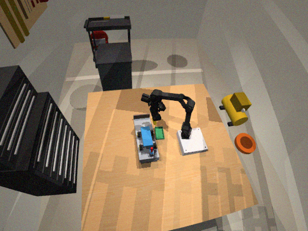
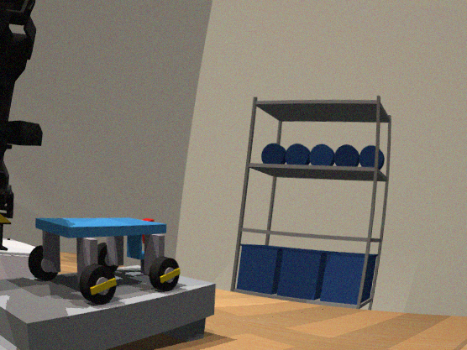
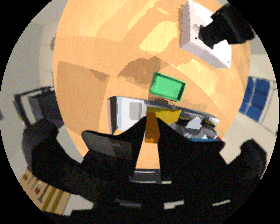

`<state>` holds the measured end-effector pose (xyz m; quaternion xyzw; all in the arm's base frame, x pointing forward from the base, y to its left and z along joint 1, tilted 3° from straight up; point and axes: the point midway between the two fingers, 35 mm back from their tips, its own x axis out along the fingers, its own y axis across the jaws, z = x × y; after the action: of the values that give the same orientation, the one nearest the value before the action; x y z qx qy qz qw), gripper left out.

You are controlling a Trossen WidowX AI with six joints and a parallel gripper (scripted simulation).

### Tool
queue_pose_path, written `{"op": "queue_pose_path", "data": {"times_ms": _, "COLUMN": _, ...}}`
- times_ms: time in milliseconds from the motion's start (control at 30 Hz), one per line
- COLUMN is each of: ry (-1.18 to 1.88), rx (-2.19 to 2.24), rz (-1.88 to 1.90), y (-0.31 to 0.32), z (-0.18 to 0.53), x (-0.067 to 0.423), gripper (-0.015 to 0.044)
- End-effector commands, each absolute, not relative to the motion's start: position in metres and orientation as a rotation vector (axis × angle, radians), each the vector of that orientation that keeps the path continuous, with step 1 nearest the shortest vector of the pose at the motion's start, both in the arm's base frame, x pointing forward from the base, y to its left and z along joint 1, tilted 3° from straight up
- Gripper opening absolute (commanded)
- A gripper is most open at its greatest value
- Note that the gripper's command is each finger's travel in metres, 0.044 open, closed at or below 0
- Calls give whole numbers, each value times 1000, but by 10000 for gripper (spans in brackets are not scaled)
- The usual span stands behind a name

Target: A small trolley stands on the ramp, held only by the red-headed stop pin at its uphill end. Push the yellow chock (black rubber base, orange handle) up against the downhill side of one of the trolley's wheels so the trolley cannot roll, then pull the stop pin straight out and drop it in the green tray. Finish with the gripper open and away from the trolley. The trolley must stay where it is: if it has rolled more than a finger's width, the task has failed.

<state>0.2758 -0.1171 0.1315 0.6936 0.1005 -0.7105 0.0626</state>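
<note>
My gripper (image 1: 155, 119) (image 3: 150, 119) is shut on the orange handle of the yellow chock (image 1: 154, 122) (image 2: 3, 219) (image 3: 170, 117). It holds the chock in the air near the ramp's tray-side edge, downhill of the trolley. The fingers hide part of the handle. The blue trolley (image 1: 147, 137) (image 2: 101, 226) stands on the grey ramp (image 1: 142, 121) (image 2: 168, 310) (image 3: 134, 111), its wheels on the surface. The red-headed stop pin (image 1: 151, 149) (image 2: 148, 220) stands at the trolley's uphill end. The green tray (image 1: 159, 133) (image 3: 168, 87) lies beside the ramp, with nothing visible in it.
A dark end wall (image 1: 141, 116) (image 3: 113, 114) closes the ramp's downhill end. The arm's white base plate (image 1: 194, 144) (image 3: 207, 47) is on the table beyond the tray. The arm arches over the table between base and ramp. A shelf (image 2: 315, 170) stands in the background.
</note>
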Motion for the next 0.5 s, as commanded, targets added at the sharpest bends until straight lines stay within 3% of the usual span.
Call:
{"op": "queue_pose_path", "data": {"times_ms": 0, "ry": 266, "rx": 2128, "rz": -2173, "y": -116, "z": 130, "x": 284, "gripper": 0}}
{"op": "queue_pose_path", "data": {"times_ms": 467, "ry": 241, "rx": 2146, "rz": -2187, "y": -114, "z": 118, "x": 303, "gripper": 0}}
